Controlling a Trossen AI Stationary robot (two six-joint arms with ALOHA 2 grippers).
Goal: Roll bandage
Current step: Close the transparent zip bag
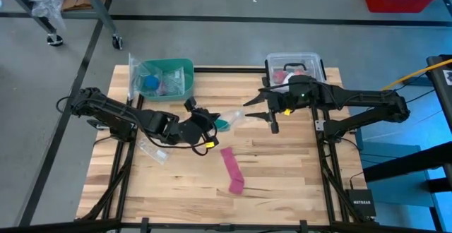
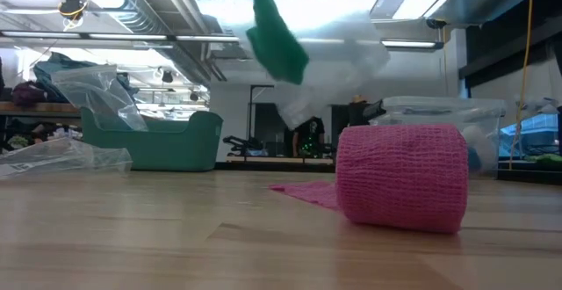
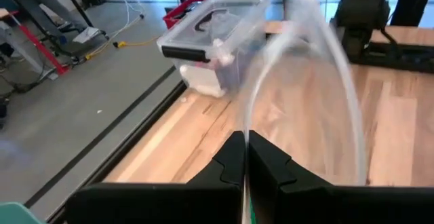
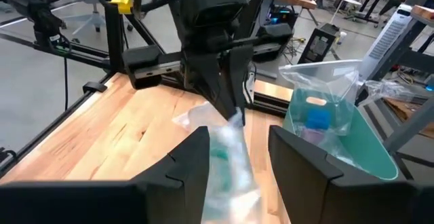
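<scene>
The teal-green bandage (image 1: 222,124) sits inside a clear plastic bag (image 1: 236,118) that hangs in the air above the table's middle; in the low view the bandage (image 2: 277,39) shows high up inside the bag (image 2: 338,70). My left gripper (image 1: 212,120) is shut on the bag. My right gripper (image 1: 263,114) is open, its fingers standing on either side of the bag's other end (image 4: 227,166); I cannot tell if they touch it. My left gripper pinches the bag's clear plastic edge (image 3: 245,139) between its two shut fingers, coming level from the table's left side. In the right wrist view its fingers (image 4: 227,95) hold the bag's end (image 4: 235,120). The bag is lifted clear of the table, with the bandage inside.
A pink cloth strip (image 1: 233,169), partly rolled (image 2: 402,176), lies on the table at front centre. A teal bin (image 1: 166,78) with plastic bags stands at the far left, a clear lidded box (image 1: 293,67) at the far right. Another clear bag (image 1: 152,148) lies under the left arm.
</scene>
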